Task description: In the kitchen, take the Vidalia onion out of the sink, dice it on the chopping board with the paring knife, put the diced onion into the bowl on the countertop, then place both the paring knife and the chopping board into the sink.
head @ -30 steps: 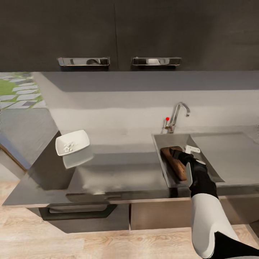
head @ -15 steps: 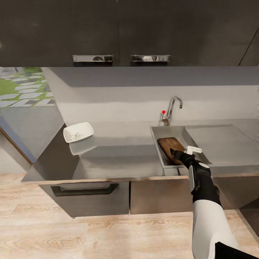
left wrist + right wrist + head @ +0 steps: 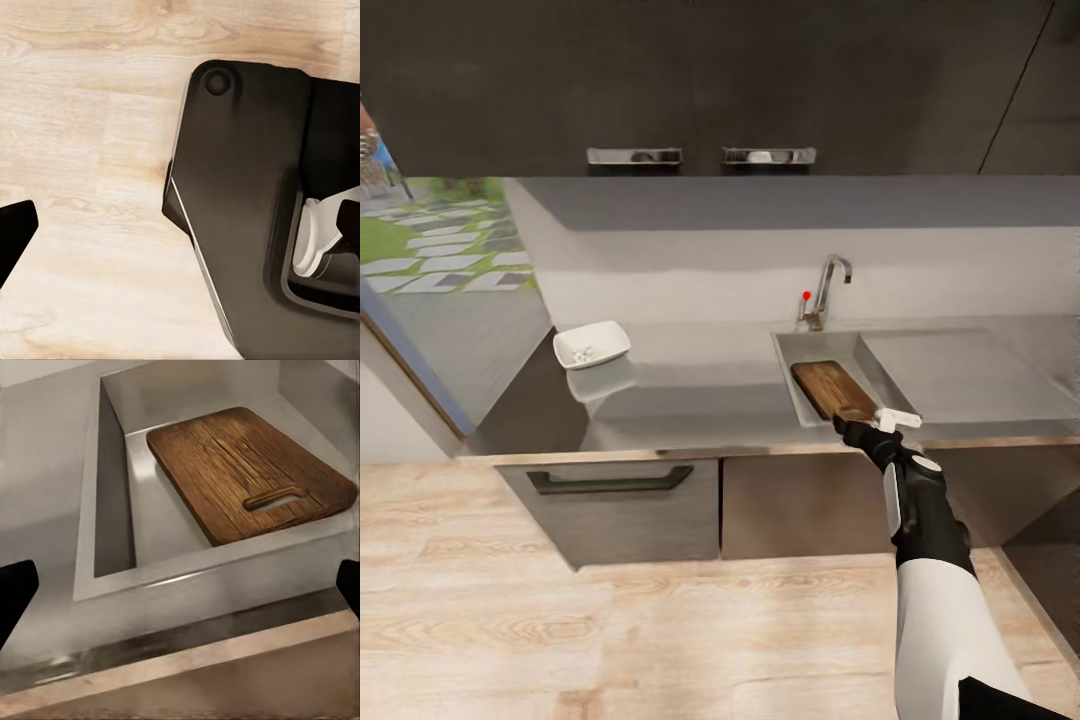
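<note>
Right gripper [image 3: 857,428] open and empty off the countertop's [image 3: 690,390] front edge, chopping board [image 3: 247,472] lying in the sink [image 3: 815,352], bowl [image 3: 591,345] near the left end; knife unseen, probably wrapping up.

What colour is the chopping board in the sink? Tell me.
Dark brown wood with visible grain; the chopping board shows best in the right wrist view.

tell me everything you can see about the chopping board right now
The chopping board is a dark brown wooden rectangle with rounded corners, streaky grain and a slot hole near one end. It lies inside the sink, tilted, its slotted end leaning on the basin's front wall and its far end down on the basin floor. Nothing grips it: the right gripper is open, held off it over the front edge of the countertop. No knife is visible on or beside it.
</note>
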You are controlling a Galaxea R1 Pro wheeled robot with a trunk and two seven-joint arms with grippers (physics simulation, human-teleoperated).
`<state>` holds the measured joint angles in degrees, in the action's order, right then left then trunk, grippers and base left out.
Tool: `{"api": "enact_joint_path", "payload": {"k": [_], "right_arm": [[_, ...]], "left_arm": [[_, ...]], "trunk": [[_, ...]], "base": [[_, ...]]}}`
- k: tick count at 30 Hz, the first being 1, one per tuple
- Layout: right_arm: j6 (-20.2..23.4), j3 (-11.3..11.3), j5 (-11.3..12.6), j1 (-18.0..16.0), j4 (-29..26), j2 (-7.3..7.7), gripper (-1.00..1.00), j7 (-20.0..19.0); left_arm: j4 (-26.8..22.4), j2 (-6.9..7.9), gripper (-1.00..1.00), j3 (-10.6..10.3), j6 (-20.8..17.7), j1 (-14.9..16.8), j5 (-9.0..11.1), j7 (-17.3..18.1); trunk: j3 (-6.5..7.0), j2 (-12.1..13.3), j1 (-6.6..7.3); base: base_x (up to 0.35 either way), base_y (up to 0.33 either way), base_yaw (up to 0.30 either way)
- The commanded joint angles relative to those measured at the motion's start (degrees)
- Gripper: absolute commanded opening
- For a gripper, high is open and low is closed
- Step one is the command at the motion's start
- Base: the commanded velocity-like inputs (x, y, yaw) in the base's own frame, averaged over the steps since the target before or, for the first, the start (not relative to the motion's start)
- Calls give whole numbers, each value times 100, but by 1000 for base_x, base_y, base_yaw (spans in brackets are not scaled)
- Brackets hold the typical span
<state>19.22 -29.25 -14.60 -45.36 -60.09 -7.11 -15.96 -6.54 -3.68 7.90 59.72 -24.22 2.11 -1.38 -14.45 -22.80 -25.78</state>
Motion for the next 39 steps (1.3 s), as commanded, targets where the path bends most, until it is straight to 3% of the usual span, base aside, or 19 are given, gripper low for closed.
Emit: {"api": "enact_joint_path", "payload": {"k": [1, 12, 19, 24, 27, 31, 37, 39], "right_arm": [[21, -28, -61, -8, -8, -10, 100, -56], [12, -28, -57, 77, 40, -18, 100, -64], [-147, -25, -52, 288, 88, -18, 100, -73], [-685, -25, -213, 476, 524, -18, 100, -73], [-1267, -27, -670, 605, 1119, -18, 100, -62], [-2143, -42, -844, 698, 2190, 37, 100, -24], [-3637, -48, -893, 903, 5006, 473, 100, 297], [-4051, -41, -889, 990, 5556, 615, 100, 441]], "left_arm": [[-12, -1, 100, -17, 5, -4, 18, -15], [-14, -1, 100, -17, 5, -4, 18, -14], [-58, 6, 100, -17, 10, 9, -8, -5], [-45, 235, 100, -17, -1, 466, -2, -16], [-75, 285, 100, -17, -3, 672, -7, -12], [-105, 289, 100, -17, -4, 1010, -11, -11], [-90, 289, 100, -17, -4, 1488, -9, -11], [-90, 291, 100, -17, -4, 1522, -9, -11]], "trunk": [[-10, -12, 0], [-10, -12, 0], [-10, -12, 0], [-10, -12, 0], [-10, -12, 0], [-10, -12, 0], [-10, -12, 0], [-10, -12, 0]], "base": [[-337, 0, 0], [-316, 0, 0], [-58, 0, 0], [-2, 0, 0], [0, 0, 0], [0, 0, 0], [0, 0, 0], [0, 0, 0]]}}
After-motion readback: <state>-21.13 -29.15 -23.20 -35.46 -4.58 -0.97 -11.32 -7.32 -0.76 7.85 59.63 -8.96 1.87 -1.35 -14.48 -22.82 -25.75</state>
